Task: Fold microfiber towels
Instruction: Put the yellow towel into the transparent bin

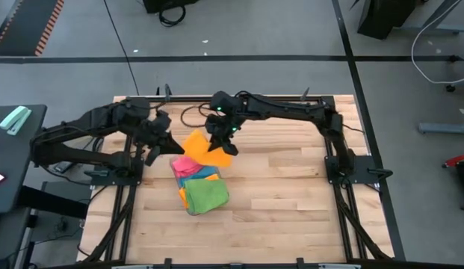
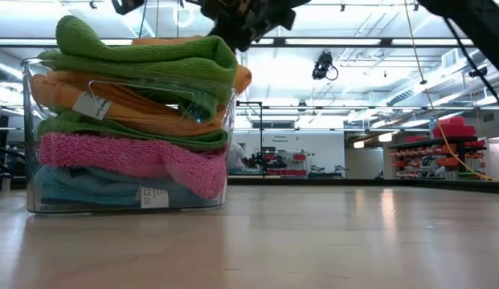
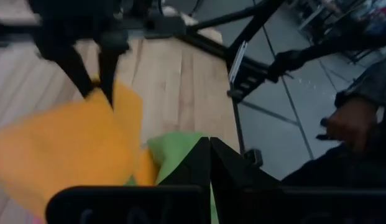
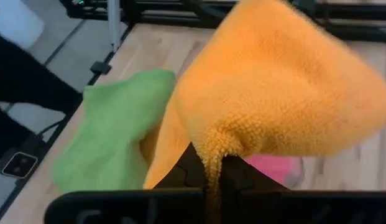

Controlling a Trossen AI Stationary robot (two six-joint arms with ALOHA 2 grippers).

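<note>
While the right gripper (image 1: 217, 142) pinches an orange towel (image 1: 205, 147) above the towel stack (image 1: 199, 185), the left gripper (image 1: 161, 147) hangs beside it, fingers closed and empty.

Both arms reach toward mid-table — left pincer (image 1: 158, 142) closed, right pincer (image 1: 216, 143) clamped, pointing down.

An orange towel (image 1: 204, 148) hangs lifted above the table, near its far edge. Folded green, orange, pink and blue towels (image 2: 137, 120) sit stacked beside it.
</note>
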